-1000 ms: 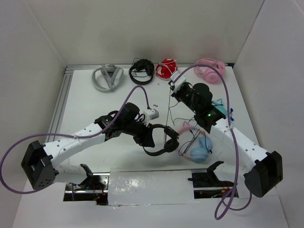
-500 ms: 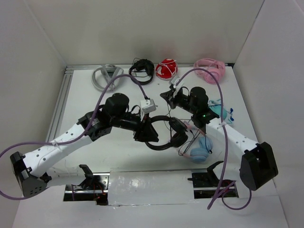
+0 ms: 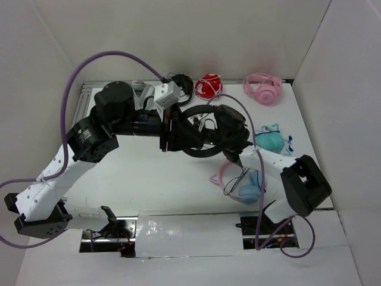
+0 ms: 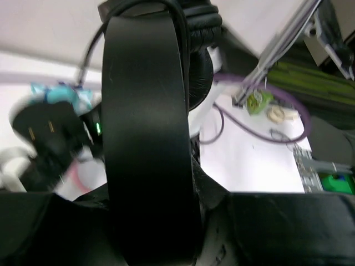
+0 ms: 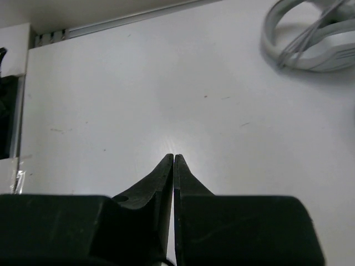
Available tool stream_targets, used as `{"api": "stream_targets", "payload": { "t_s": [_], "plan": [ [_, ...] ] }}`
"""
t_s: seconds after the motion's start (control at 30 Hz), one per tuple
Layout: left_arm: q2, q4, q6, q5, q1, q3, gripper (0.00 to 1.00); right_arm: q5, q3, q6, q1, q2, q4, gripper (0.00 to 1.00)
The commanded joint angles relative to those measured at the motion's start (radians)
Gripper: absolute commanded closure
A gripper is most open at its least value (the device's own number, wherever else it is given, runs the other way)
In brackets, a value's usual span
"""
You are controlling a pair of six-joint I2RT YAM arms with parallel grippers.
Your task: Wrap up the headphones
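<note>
White bench inside white walls. Left gripper clamped on headband of headphones, held clear of bench. Right gripper pressed together, tips touching, above bench.

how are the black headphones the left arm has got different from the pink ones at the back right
Colour: the black headphones are black, and the pink headphones are pink all over. State: the black headphones are held up with their band clamped in the left gripper, while nothing grips the pink headphones. Place: the black headphones hang mid-scene between the arms, and the pink headphones lie on the table near its far right corner. Both are over-ear pairs with a headband.
</note>
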State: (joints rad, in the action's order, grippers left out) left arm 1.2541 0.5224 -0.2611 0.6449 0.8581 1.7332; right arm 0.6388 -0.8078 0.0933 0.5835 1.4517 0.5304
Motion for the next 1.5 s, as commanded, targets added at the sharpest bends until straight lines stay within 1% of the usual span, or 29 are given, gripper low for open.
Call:
{"api": "stream_targets", "payload": {
  "t_s": [0.0, 0.07, 0.17, 0.23, 0.27, 0.33, 0.4, 0.43, 0.47, 0.53, 0.57, 0.6, 0.63, 0.67, 0.7, 0.73, 0.77, 0.8, 0.83, 0.87, 0.93, 0.97, 1.03, 1.07, 1.13, 1.17, 1.2, 1.3, 1.47],
  "plan": [
    [0.047, 0.025, 0.013, -0.016, -0.008, 0.150, 1.00, 0.025, -0.030, -0.041, 0.041, 0.038, 0.077, 0.90],
    [0.074, 0.051, 0.014, -0.040, -0.013, 0.237, 1.00, 0.027, -0.027, -0.075, 0.052, 0.062, 0.108, 0.90],
    [0.076, 0.068, 0.011, -0.070, -0.019, 0.291, 1.00, 0.019, -0.007, -0.092, 0.059, 0.081, 0.140, 0.90],
    [0.059, 0.048, 0.010, -0.100, -0.025, 0.293, 1.00, 0.018, 0.025, -0.135, 0.070, 0.102, 0.166, 0.89],
    [0.039, 0.018, 0.022, -0.119, -0.028, 0.261, 1.00, 0.021, 0.042, -0.157, 0.079, 0.125, 0.201, 0.89],
    [0.016, 0.004, 0.023, -0.155, -0.033, 0.249, 1.00, 0.034, 0.064, -0.190, 0.090, 0.147, 0.213, 0.89],
    [0.001, -0.007, 0.034, -0.180, -0.048, 0.241, 1.00, 0.032, 0.102, -0.240, 0.108, 0.171, 0.285, 0.89],
    [0.002, -0.004, 0.036, -0.203, -0.056, 0.247, 1.00, 0.018, 0.151, -0.256, 0.114, 0.173, 0.342, 0.90],
    [0.002, -0.004, 0.039, -0.211, -0.074, 0.249, 1.00, 0.018, 0.174, -0.280, 0.118, 0.176, 0.358, 0.90],
    [0.011, 0.005, 0.031, -0.217, -0.106, 0.259, 1.00, 0.006, 0.234, -0.302, 0.128, 0.161, 0.385, 0.97],
    [0.022, 0.013, 0.022, -0.190, -0.176, 0.259, 1.00, -0.007, 0.261, -0.308, 0.134, 0.148, 0.394, 0.99],
    [0.027, 0.014, -0.006, -0.126, -0.223, 0.247, 1.00, -0.030, 0.322, -0.313, 0.147, 0.109, 0.405, 1.00],
    [0.031, 0.014, -0.018, -0.090, -0.272, 0.237, 1.00, -0.063, 0.355, -0.320, 0.153, 0.084, 0.405, 1.00],
    [0.039, 0.005, -0.033, -0.061, -0.375, 0.224, 1.00, -0.138, 0.390, -0.329, 0.160, 0.055, 0.410, 1.00],
    [0.045, -0.004, -0.070, -0.032, -0.430, 0.189, 1.00, -0.172, 0.450, -0.336, 0.176, -0.011, 0.405, 1.00],
    [0.050, -0.013, -0.087, 0.042, -0.492, 0.175, 1.00, -0.212, 0.473, -0.340, 0.182, -0.045, 0.386, 1.00],
    [0.065, -0.021, -0.104, 0.091, -0.608, 0.161, 1.00, -0.273, 0.495, -0.340, 0.190, -0.121, 0.361, 1.00],
    [0.071, -0.045, -0.134, 0.145, -0.660, 0.146, 1.00, -0.334, 0.527, -0.351, 0.197, -0.163, 0.338, 1.00],
    [0.080, -0.065, -0.141, 0.254, -0.750, 0.105, 1.00, -0.391, 0.538, -0.369, 0.217, -0.198, 0.277, 1.00],
    [0.093, -0.091, -0.156, 0.301, -0.792, 0.077, 1.00, -0.486, 0.542, -0.374, 0.223, -0.270, 0.246, 1.00],
    [0.117, -0.148, -0.185, 0.388, -0.882, 0.014, 1.00, -0.580, 0.553, -0.380, 0.240, -0.330, 0.159, 1.00],
    [0.125, -0.156, -0.191, 0.395, -0.899, -0.001, 1.00, -0.676, 0.549, -0.379, 0.243, -0.380, 0.140, 1.00],
    [0.151, -0.160, -0.187, 0.400, -0.927, -0.033, 1.00, -0.753, 0.535, -0.376, 0.251, -0.445, 0.068, 1.00],
    [0.156, -0.171, -0.187, 0.424, -0.936, -0.050, 1.00, -0.789, 0.521, -0.374, 0.253, -0.462, 0.045, 1.00],
    [0.165, -0.225, -0.210, 0.484, -0.967, -0.101, 1.00, -0.924, 0.506, -0.356, 0.271, -0.507, -0.021, 1.00],
    [0.169, -0.240, -0.233, 0.539, -0.978, -0.113, 1.00, -0.989, 0.493, -0.359, 0.276, -0.514, -0.044, 1.00],
    [0.172, -0.263, -0.245, 0.553, -0.985, -0.133, 1.00, -1.104, 0.489, -0.362, 0.276, -0.524, -0.078, 1.00],
    [0.176, -0.265, -0.262, 0.529, -1.028, -0.147, 1.00, -1.246, 0.496, -0.382, 0.282, -0.603, -0.139, 1.00],
    [0.166, -0.234, -0.248, 0.409, -1.058, -0.155, 1.00, -1.320, 0.489, -0.394, 0.280, -0.735, -0.271, 1.00]
  ]
}}
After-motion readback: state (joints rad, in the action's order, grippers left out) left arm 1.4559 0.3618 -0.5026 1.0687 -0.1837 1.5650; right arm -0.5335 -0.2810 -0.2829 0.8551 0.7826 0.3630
